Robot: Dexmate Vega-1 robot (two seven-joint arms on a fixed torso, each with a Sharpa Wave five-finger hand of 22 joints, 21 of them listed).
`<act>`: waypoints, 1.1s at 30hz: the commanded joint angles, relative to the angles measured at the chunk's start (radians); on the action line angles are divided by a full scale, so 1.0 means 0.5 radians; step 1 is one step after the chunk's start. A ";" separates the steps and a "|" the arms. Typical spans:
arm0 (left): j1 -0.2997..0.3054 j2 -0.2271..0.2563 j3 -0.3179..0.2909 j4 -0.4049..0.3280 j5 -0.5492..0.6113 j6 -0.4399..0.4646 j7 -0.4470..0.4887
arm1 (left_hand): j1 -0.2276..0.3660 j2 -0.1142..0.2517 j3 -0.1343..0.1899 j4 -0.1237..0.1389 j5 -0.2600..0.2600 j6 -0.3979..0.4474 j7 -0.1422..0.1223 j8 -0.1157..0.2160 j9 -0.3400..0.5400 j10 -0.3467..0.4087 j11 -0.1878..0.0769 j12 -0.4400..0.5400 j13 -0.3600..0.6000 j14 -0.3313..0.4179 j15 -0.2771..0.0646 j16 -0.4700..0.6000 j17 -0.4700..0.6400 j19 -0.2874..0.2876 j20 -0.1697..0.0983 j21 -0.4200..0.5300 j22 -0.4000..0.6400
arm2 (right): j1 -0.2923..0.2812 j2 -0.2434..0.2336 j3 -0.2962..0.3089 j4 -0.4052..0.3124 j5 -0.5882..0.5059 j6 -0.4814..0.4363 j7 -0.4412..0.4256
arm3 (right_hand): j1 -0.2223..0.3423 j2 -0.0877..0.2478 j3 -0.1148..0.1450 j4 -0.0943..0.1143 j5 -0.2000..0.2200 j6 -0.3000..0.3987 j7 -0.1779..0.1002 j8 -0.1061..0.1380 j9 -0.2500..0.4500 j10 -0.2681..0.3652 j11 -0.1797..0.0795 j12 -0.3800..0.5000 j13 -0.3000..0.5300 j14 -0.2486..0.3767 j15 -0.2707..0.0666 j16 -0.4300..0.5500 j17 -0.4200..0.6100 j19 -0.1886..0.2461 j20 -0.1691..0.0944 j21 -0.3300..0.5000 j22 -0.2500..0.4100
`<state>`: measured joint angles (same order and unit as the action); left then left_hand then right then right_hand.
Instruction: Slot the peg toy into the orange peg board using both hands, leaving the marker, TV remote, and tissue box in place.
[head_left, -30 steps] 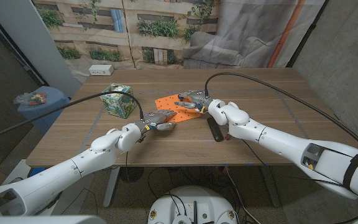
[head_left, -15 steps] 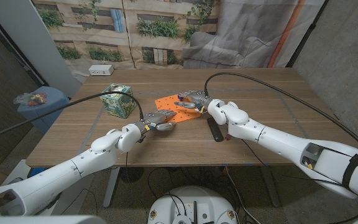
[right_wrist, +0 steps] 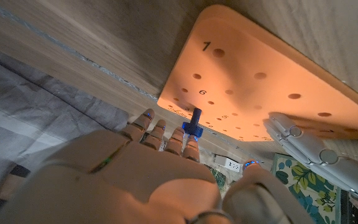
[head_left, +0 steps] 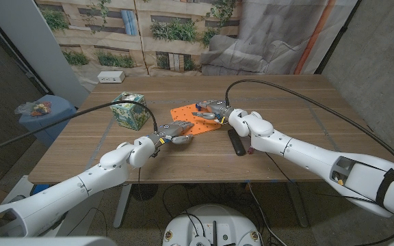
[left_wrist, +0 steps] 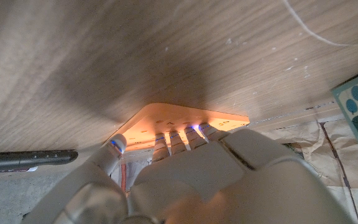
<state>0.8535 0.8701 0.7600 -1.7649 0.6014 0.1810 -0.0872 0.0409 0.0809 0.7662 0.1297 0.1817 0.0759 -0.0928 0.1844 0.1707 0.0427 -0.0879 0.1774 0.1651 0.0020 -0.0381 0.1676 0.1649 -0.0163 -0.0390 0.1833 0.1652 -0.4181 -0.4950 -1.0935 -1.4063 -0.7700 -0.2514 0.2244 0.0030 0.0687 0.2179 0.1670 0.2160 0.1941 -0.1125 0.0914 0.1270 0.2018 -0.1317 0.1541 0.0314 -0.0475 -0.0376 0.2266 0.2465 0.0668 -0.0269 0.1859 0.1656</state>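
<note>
R wrist view shows the blue peg toy upright by open right hand's fingertips on orange peg board, too small to see in head view; left hand fingers on board's near corner w/ nothing gripped, unchanged vs earlier.

Bare wood all along the table on the robot's right side, easy passing there. The tissue box blocks the left approach to the orange peg board, and the TV remote sits just off its near-right corner, under the right arm.
</note>
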 commanded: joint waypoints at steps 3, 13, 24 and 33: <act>-0.003 -0.004 -0.003 0.005 0.004 -0.010 0.005 | -0.005 0.176 0.018 0.000 -0.008 0.076 0.048 0.010 0.012 0.092 0.014 0.010 0.011 0.102 -0.113 0.018 0.009 0.033 -0.314 0.017 0.012 | -0.018 -0.016 0.005 -0.034 0.006 -0.004 -0.018 | -0.014 0.118 0.001 0.006 0.009 0.166 0.014 0.260 0.117 0.141 -0.008 0.093 0.312 0.007 -0.011 0.014 -0.002 0.006 0.003 0.006 0.002; -0.005 -0.001 0.000 -0.002 0.013 -0.005 -0.005 | -0.005 0.176 0.019 -0.001 -0.007 0.076 0.047 0.010 0.012 0.092 0.013 0.010 0.011 0.103 -0.114 0.018 0.008 0.034 -0.315 0.017 0.012 | -0.038 -0.021 0.057 -0.057 0.057 0.022 -0.090 | -0.009 0.113 -0.006 0.004 0.015 0.074 0.011 0.214 0.117 0.064 0.008 0.059 0.314 0.014 -0.002 0.015 -0.006 0.020 0.018 0.007 0.002; -0.001 0.000 -0.003 -0.011 0.017 0.002 -0.002 | -0.005 0.175 0.020 -0.001 -0.008 0.081 0.045 0.011 0.012 0.092 0.014 0.009 0.011 0.103 -0.114 0.017 0.008 0.036 -0.315 0.017 0.012 | -0.069 -0.034 0.130 -0.109 0.119 0.019 -0.181 | -0.008 0.109 -0.010 0.003 0.017 0.060 0.013 0.209 0.118 0.032 0.021 0.052 0.315 0.007 0.008 0.011 -0.007 0.024 0.028 0.007 0.003; 0.015 0.001 -0.007 -0.035 0.020 0.024 -0.001 | -0.005 0.175 0.022 -0.002 -0.008 0.081 0.044 0.011 0.012 0.091 0.011 0.009 0.011 0.104 -0.115 0.018 0.008 0.038 -0.310 0.018 0.012 | -0.092 -0.033 0.172 -0.117 0.162 -0.012 -0.244 | -0.002 0.109 -0.010 -0.001 0.020 -0.006 0.016 0.188 0.119 -0.023 0.030 0.043 0.316 -0.015 0.017 0.002 -0.009 0.011 0.050 0.000 0.003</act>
<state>0.8529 0.8700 0.7589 -1.7693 0.6086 0.1804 -0.0861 0.0409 0.0809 0.7732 0.1283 0.1817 0.0759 -0.0927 0.1854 0.1707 0.0427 -0.0879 0.1774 0.1651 0.0020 -0.0381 0.1677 0.1649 -0.0162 -0.0391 0.1862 0.1652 -0.4530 -0.5104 -1.0399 -1.4528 -0.7120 -0.2400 0.1475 0.0031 0.0687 0.2179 0.1669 0.2221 0.1998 -0.1026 0.1886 0.1878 0.2027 -0.1153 0.1805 0.1820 -0.0423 -0.0322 0.2266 0.2416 0.0734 -0.0117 0.1859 0.1654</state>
